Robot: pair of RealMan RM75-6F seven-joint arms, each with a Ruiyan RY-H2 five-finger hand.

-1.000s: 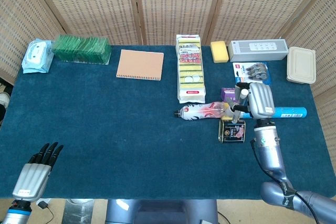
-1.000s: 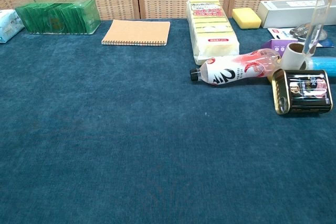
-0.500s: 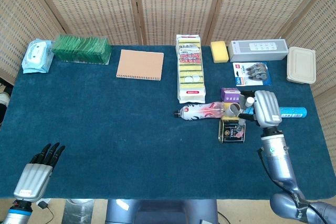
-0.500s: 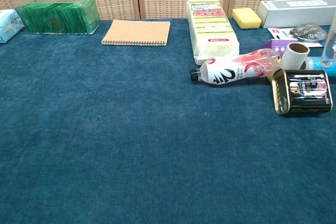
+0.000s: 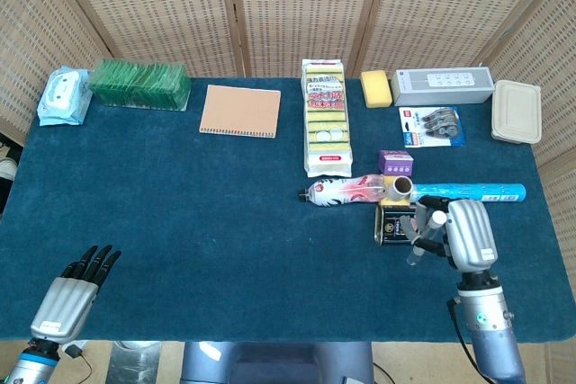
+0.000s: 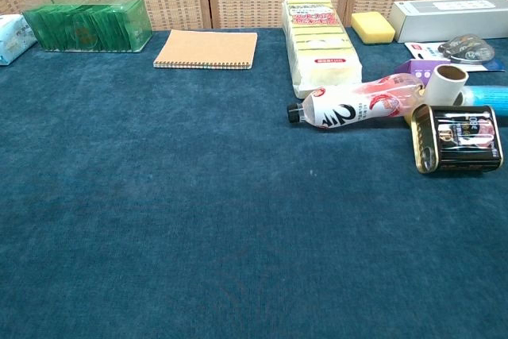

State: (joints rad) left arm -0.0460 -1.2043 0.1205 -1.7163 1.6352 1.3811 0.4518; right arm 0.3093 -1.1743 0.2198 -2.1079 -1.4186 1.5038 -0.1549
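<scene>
My right hand (image 5: pixel 454 233) hovers over the blue cloth near the table's front right and holds a small clear tube with a white cap. Its fingers (image 5: pixel 423 233) are slightly bent and apart, just right of a black can (image 5: pixel 397 224) (image 6: pixel 460 138) lying on its side. Behind the can lie a plastic bottle (image 5: pixel 346 191) (image 6: pixel 357 105), a tape roll (image 5: pixel 399 188) (image 6: pixel 446 83) and a blue tube (image 5: pixel 477 192) (image 6: pixel 486 94). My left hand (image 5: pixel 67 299) is at the front left edge, fingers stretched out and empty. Neither hand shows in the chest view.
Along the back stand a wipes pack (image 5: pixel 64 96), green box (image 5: pixel 139 84), notebook (image 5: pixel 239 111), sponge pack (image 5: pixel 326 119), yellow sponge (image 5: pixel 376 87), grey box (image 5: pixel 443 85) and beige container (image 5: pixel 517 111). A purple box (image 5: pixel 395 163) and a tape pack (image 5: pixel 433 125) lie nearer.
My right hand has pulled back from above the tape roll and can toward the front edge, leaving the chest view. The left hand has slipped slightly lower. The objects on the table have not moved; the tube has moved with my right hand.
</scene>
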